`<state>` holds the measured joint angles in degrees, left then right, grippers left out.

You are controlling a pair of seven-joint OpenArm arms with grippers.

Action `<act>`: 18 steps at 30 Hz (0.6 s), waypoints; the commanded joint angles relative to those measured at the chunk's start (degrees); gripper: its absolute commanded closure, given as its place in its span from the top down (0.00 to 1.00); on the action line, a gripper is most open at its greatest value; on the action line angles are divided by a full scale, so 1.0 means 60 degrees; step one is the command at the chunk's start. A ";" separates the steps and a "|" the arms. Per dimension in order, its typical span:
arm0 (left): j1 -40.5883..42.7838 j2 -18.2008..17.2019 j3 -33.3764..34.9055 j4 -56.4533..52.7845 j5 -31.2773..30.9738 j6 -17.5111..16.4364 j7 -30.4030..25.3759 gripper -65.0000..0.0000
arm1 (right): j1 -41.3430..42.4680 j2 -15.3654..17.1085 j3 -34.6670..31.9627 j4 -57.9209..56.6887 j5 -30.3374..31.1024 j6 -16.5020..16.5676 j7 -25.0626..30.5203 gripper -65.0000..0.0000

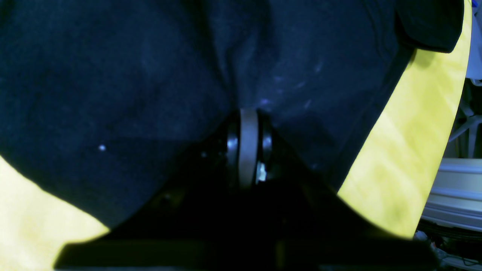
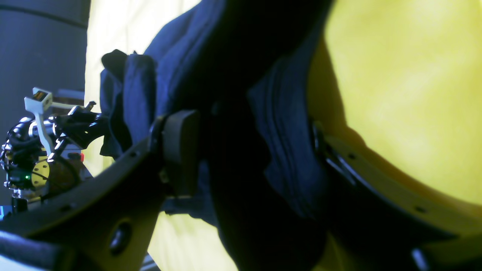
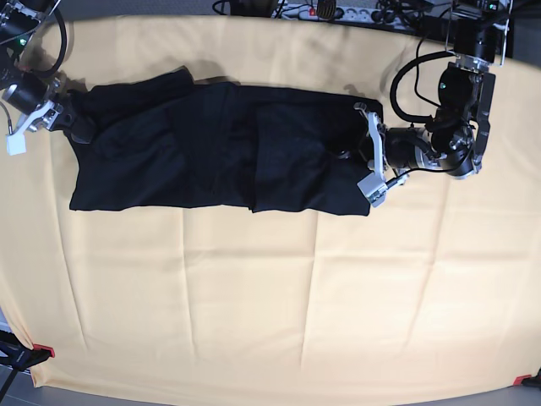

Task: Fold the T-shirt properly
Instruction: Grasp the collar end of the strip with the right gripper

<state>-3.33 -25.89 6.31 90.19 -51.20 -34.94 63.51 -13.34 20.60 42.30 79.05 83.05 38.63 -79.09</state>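
Lying as a long black band across the far half of the desk (image 3: 254, 288), the T-shirt (image 3: 211, 148) rests on the yellow table cloth (image 3: 279, 321), its near edge fairly straight and its far edge lumpy with folds. The left pincer (image 3: 345, 154) sits at the shirt's end on the base view's right; its wrist view shows the jaws shut together with dark cloth bunched at their tip, though whether fabric is actually pinched cannot be told. The right pincer (image 3: 74, 127) is at the opposite end, jaws spread wide with a thick fold of the shirt between them. Black cables (image 3: 406, 68) loop above the left arm, a power strip (image 3: 330, 10) lies past the far edge, and red clips (image 3: 42, 350) hold the cloth's near corners
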 commanded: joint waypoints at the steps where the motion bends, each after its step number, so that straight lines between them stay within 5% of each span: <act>1: -0.0004 -0.0135 -0.0018 0.0011 0.0481 0.0102 0.0455 0.00 | 0.0058 0.0200 0.0149 0.0124 0.0326 0.0040 0.0058 0.58; 18: -0.0004 -0.0135 -0.0018 0.0015 0.0481 0.0102 0.0448 0.00 | 0.0168 0.0535 0.0331 0.0117 0.0326 -0.0015 0.0066 0.58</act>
<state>-3.33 -25.89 6.31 90.19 -51.22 -34.92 63.46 -12.78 22.52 43.72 79.05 83.15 38.61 -79.11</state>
